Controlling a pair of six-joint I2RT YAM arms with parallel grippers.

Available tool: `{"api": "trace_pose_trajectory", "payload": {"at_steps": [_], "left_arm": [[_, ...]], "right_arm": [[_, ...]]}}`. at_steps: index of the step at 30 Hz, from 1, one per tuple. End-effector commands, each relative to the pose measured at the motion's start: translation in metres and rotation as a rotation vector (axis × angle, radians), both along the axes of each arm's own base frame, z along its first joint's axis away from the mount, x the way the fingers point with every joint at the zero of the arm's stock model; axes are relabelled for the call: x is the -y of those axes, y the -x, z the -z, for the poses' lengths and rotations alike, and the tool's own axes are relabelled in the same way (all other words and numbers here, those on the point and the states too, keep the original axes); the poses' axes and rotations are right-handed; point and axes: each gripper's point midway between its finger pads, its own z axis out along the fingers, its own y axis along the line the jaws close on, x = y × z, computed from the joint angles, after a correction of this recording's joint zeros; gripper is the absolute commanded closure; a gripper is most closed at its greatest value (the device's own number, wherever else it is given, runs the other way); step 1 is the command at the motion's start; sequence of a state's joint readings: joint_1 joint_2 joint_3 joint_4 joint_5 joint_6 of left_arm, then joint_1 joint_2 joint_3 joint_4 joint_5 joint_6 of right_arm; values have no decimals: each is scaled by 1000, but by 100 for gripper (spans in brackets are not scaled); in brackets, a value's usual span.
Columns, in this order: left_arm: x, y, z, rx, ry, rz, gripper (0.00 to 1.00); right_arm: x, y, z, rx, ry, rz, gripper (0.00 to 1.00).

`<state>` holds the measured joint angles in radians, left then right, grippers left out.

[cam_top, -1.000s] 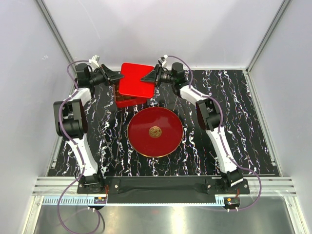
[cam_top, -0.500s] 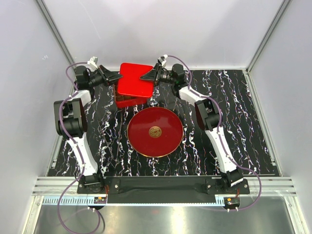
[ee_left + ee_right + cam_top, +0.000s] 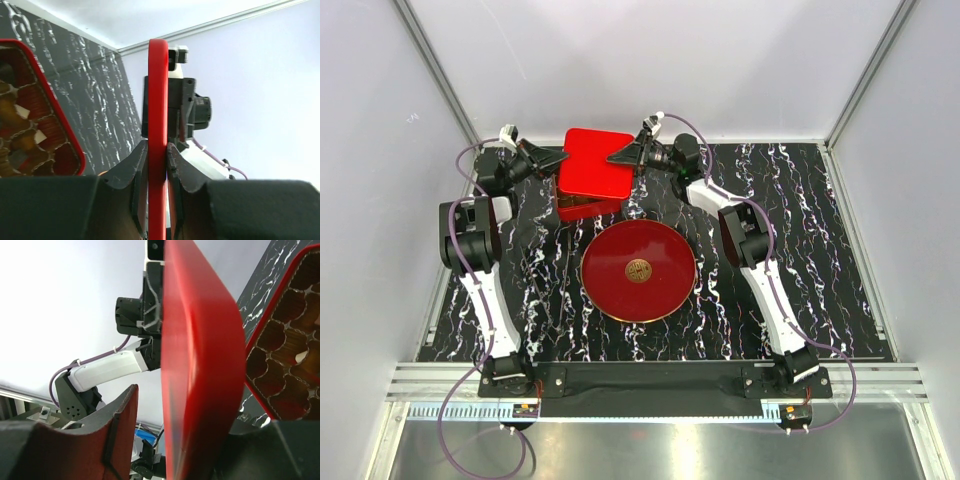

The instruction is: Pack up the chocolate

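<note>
The left claw (image 3: 157,152) is clenched on the rim of the red lid (image 3: 157,100), a finger pressed to each face of it, so the lid stands edge-on between them in the left wrist view. The right claw (image 3: 623,157) meets the lid's opposite side with its jaws spread around the rim. One finger (image 3: 120,430) stands just clear of the red surface with a gap showing, while the other is hidden behind the lid, so this claw looks released rather than gripping. From above, the lid hangs between the two claws over the red box (image 3: 578,208) at the back of the black marbled table (image 3: 800,250). The chocolate (image 3: 21,111) sits inside that box in gold paper cups, with cream and tan pieces showing. The red plate (image 3: 610,270) lies nearer the arms, apart from the box.
</note>
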<state>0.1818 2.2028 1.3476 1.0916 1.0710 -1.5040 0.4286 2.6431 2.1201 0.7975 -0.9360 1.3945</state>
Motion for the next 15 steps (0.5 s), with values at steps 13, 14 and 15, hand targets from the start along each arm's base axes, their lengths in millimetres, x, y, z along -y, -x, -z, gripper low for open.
{"api": "trace_pose_trajectory", "payload": {"at_steps": [13,14,15], "left_arm": [[-48,8,-66,212,127,-124,100],[-49,9,-70,223,140,-129,100],[-49,9,-71,226,146,-128,100]], "right_arm": [[34,-14,-5,14,-21,76,48],[35,-13,-6,16,-21,76,47],[36,-12,-7,21,-23,76,46]]}}
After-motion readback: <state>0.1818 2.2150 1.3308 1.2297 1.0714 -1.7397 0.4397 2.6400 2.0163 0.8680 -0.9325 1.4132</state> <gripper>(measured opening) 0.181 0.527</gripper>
